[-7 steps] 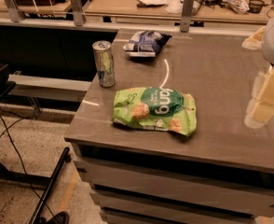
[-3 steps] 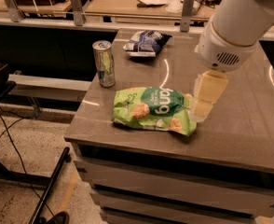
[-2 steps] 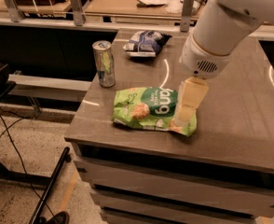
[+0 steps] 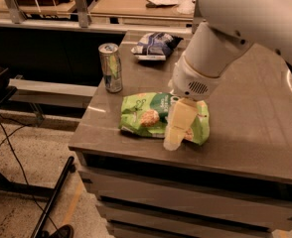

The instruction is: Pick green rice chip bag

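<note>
Camera view — end effector [image 4: 175, 135], state unclear, over green rice chip bag [image 4: 143, 114] on countertop [image 4: 250, 133].

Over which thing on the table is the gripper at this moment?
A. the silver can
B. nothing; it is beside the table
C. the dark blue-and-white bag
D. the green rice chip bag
D: the gripper hangs over the right half of the green rice chip bag, hiding part of its print.
</note>
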Tool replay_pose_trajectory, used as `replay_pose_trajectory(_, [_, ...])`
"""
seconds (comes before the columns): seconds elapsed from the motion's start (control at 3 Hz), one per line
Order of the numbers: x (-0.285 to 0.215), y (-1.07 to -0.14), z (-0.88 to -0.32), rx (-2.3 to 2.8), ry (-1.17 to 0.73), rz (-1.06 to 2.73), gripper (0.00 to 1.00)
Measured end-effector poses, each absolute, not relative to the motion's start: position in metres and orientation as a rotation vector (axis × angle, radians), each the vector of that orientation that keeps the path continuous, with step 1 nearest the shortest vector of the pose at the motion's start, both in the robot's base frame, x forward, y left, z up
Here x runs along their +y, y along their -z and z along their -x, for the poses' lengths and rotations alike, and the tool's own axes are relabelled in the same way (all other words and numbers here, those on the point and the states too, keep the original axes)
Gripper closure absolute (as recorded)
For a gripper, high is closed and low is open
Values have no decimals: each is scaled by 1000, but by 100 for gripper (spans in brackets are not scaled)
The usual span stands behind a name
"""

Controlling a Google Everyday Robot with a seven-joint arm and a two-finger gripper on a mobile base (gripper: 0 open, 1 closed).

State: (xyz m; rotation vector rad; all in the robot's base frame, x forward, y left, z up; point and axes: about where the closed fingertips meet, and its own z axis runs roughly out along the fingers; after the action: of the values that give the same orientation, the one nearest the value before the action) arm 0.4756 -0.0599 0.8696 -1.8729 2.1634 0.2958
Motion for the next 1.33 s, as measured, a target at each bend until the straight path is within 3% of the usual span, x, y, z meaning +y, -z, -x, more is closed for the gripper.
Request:
replay_pose_trajectory(0.33, [-39,-855,-469,2122,-258,1894,19])
replay_pose_trajectory(1.33, [-28,-834,-466,2129,-220,1895,88])
